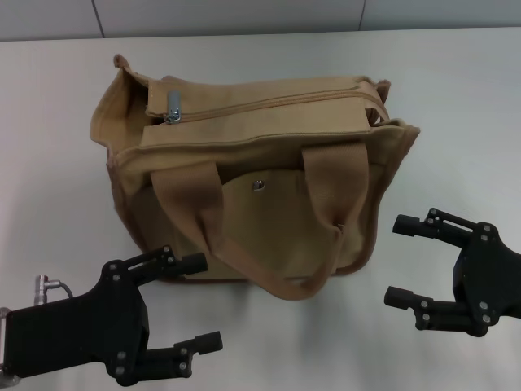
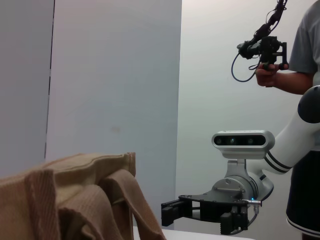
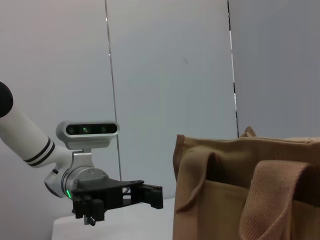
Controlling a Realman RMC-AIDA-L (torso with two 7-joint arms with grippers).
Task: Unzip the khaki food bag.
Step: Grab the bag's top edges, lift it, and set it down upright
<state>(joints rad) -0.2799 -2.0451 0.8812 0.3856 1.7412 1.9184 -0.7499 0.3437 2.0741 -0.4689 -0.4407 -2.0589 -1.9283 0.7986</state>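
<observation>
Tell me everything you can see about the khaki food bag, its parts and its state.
The khaki food bag is a boxy tote of tan canvas-like cloth, standing upright on the white table. One webbing loop handle hangs down over its front, where a pocket flap carries a metal snap. The top zipper looks closed, its silver pull at the robot's left end. Neither the left gripper nor the right gripper touches it; both are open in front of it.

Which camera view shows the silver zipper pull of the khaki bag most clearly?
The head view: it looks down on the khaki food bag, so the silver zipper pull shows at the top zipper's left end. Both wrist views show only the bag's side and handle; the pull is not visible in them.
</observation>
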